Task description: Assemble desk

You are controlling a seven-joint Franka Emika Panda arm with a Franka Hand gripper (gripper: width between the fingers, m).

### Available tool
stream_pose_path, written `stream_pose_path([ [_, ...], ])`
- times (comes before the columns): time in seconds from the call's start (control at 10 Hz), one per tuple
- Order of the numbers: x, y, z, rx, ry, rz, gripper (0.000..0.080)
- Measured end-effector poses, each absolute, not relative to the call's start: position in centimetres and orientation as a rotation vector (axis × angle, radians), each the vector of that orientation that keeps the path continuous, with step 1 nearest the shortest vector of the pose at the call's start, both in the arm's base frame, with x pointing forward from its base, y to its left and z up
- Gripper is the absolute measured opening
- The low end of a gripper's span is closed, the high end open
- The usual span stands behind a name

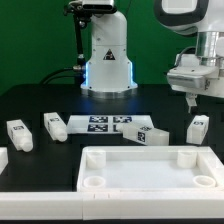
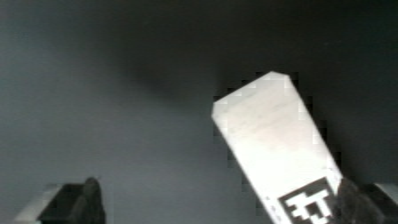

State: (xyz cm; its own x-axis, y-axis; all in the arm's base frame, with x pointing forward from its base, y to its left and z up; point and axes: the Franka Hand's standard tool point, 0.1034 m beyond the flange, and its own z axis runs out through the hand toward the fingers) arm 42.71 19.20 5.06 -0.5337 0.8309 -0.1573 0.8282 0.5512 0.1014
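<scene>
The desk's white rimmed panel (image 1: 150,172) lies flat at the front, with round corner sockets facing up. Three white tagged legs lie on the black table: one at the exterior view's right (image 1: 197,128) and two at the left (image 1: 18,135) (image 1: 54,125). Another leg (image 1: 150,135) lies beside the marker board. My gripper (image 1: 190,98) hangs a little above the right leg, not touching it. In the wrist view that leg (image 2: 276,135) appears below, closer to one finger than to the other finger (image 2: 75,200). The gripper (image 2: 222,212) is open and empty.
The marker board (image 1: 105,123) lies flat behind the panel. The robot's white base (image 1: 108,60) stands at the back. A small white piece (image 1: 2,158) sits at the exterior view's left edge.
</scene>
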Motion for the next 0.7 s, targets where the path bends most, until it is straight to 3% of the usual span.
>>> stream_pose_path([
  [0.4,42.7,19.1,4.8,1.746,2.397,0.049,0.0649],
  [0.7,43.7,18.6,5.0,2.280,1.942,0.120,0.0649],
])
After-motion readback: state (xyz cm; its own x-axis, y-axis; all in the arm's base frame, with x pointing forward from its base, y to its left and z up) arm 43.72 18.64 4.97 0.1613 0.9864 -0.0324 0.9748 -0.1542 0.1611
